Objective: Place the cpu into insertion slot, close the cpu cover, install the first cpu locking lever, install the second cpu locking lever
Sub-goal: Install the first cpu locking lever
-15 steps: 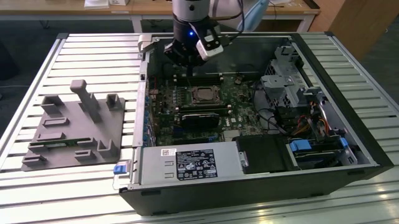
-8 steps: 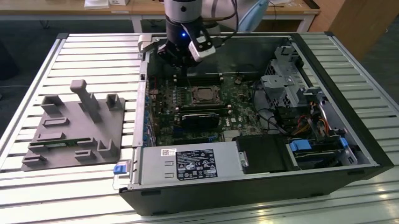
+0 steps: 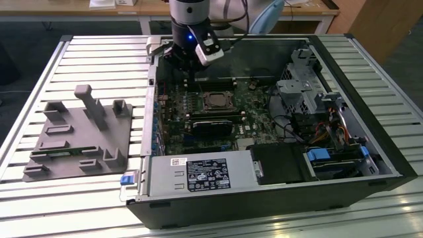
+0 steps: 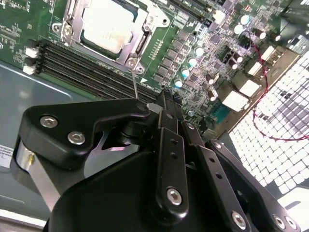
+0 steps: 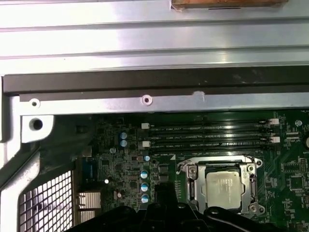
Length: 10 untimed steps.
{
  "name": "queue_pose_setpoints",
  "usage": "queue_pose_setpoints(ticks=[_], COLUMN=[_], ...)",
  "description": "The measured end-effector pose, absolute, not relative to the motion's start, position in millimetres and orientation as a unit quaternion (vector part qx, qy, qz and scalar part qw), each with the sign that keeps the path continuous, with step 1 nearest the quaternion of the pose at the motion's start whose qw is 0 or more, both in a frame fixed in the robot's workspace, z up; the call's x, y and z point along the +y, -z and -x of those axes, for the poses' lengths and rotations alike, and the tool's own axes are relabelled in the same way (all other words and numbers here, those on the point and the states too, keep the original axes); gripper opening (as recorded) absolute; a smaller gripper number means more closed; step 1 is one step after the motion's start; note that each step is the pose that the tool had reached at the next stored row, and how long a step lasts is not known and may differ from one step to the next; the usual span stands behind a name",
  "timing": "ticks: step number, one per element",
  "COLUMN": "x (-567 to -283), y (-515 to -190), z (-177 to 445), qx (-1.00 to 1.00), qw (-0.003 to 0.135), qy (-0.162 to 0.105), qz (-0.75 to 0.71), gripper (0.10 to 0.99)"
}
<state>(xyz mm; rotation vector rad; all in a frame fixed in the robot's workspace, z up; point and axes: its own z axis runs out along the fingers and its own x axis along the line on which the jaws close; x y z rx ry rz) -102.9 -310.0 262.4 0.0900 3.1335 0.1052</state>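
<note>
black jaws pinched together, arm (image 3: 189, 15) vertical inside the case (image 3: 264, 208), near the seated cpu (image 4: 106, 25)

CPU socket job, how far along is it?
Done: the cpu sits in the insertion slot, the cpu cover lying over its edges. In hand: the gripper is near a thin lever rod jutting from that slot. Left: that lever looks unlatched; the other I cannot tell.
</note>
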Motion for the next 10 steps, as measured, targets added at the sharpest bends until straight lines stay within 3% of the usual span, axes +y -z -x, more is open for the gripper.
queue_pose_setpoints(ticks=[10], x=[-294.9], y=[-259.3], z=[102.9], qx=[0.999], qw=[0.003], qy=[-0.034], qz=[-0.028], gripper=[0.106])
